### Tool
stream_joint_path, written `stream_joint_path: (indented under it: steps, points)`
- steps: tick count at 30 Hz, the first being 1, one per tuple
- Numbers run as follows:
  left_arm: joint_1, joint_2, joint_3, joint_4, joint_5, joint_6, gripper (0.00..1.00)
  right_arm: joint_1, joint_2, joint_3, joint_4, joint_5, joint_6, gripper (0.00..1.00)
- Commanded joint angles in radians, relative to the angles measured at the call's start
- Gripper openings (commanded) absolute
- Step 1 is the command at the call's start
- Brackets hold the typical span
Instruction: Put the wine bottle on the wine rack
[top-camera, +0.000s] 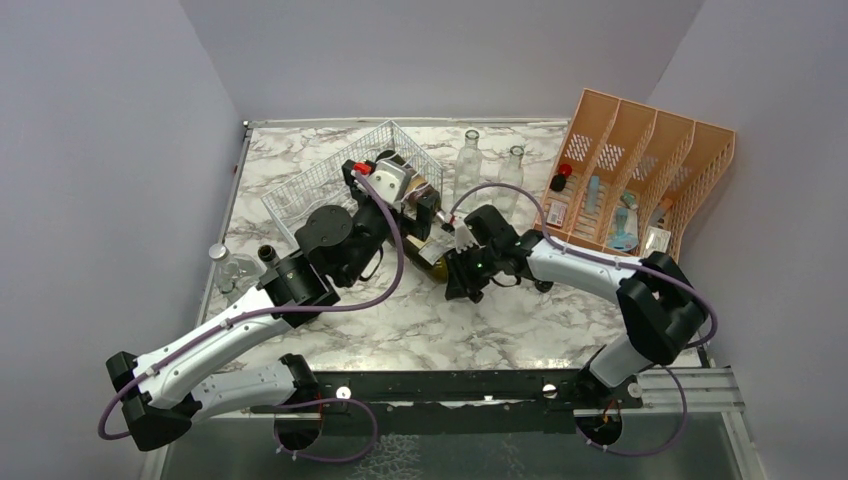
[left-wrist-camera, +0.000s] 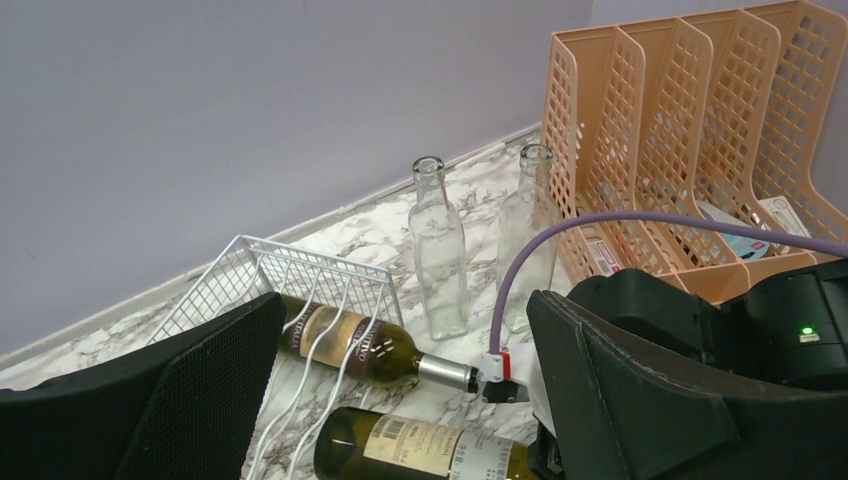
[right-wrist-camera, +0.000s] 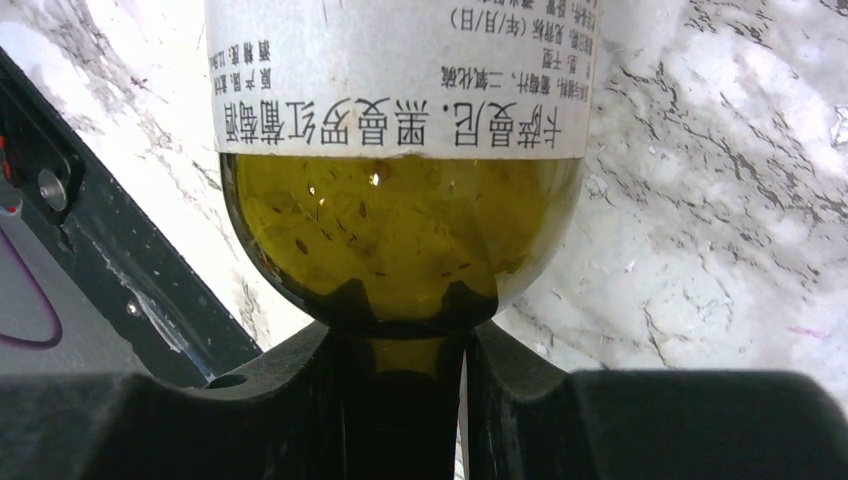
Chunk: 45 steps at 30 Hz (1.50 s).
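Reaching in from the lower left of the overhead view, the left arm (top-camera: 230, 330) stretches long and high over the silvery-white wire rack (top-camera: 330, 190). The left gripper (top-camera: 405, 195) hangs above the rack's right end with its jaws spread wide apart. The right arm (top-camera: 590, 265) bends sharply at its elbow and extends leftward. The right gripper (top-camera: 462, 268) meets the olive-green glass wine bottle (top-camera: 432, 260), which lies on its side just off the rack's right end, on the side nearer the arm bases. Two clear glass bottles (top-camera: 470, 160) stand upright to the right of the rack, with an orange slotted plastic organizer (top-camera: 640, 170) farther right on the white marble bench (top-camera: 400, 320).

From the left wrist, both wide-set fingers (left-wrist-camera: 200, 400) frame the rack, where a dark bottle with a brown label (left-wrist-camera: 350, 345) lies on the wavy wires. The olive-green bottle lies outside the rack, in front of it.

From the right wrist, the right gripper is clamped on that bottle's neck, below its white label. Whether the bottle rests on the bench, I cannot tell.
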Motion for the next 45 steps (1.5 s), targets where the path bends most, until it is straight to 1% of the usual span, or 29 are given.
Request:
stream_joint_path:
  steps: [1, 19, 26, 28, 31, 39, 45]
  points:
    - [-0.002, -0.002, 0.000, 0.029, -0.005, 0.003, 0.99, 0.007, 0.033, 0.078, 0.166, -0.019, -0.019, 0.01]
    - [-0.002, -0.011, -0.008, 0.032, -0.017, -0.002, 0.99, 0.025, 0.230, 0.211, 0.473, -0.010, 0.163, 0.01]
    - [-0.002, -0.015, -0.005, 0.026, -0.025, -0.002, 0.99, 0.029, 0.342, 0.334, 0.491, 0.047, 0.198, 0.02]
    - [-0.003, -0.016, -0.006, 0.027, -0.029, 0.000, 0.99, 0.029, 0.373, 0.367, 0.484, 0.054, 0.201, 0.06]
    - [-0.002, -0.015, -0.006, 0.031, -0.032, 0.003, 0.99, 0.028, 0.417, 0.432, 0.442, 0.071, 0.199, 0.15]
    - [-0.002, -0.013, -0.003, 0.031, -0.034, 0.009, 0.99, 0.029, 0.497, 0.549, 0.374, 0.109, 0.177, 0.26]
    - [-0.002, -0.014, -0.005, 0.029, -0.037, 0.010, 0.99, 0.029, 0.534, 0.603, 0.328, 0.135, 0.168, 0.39]
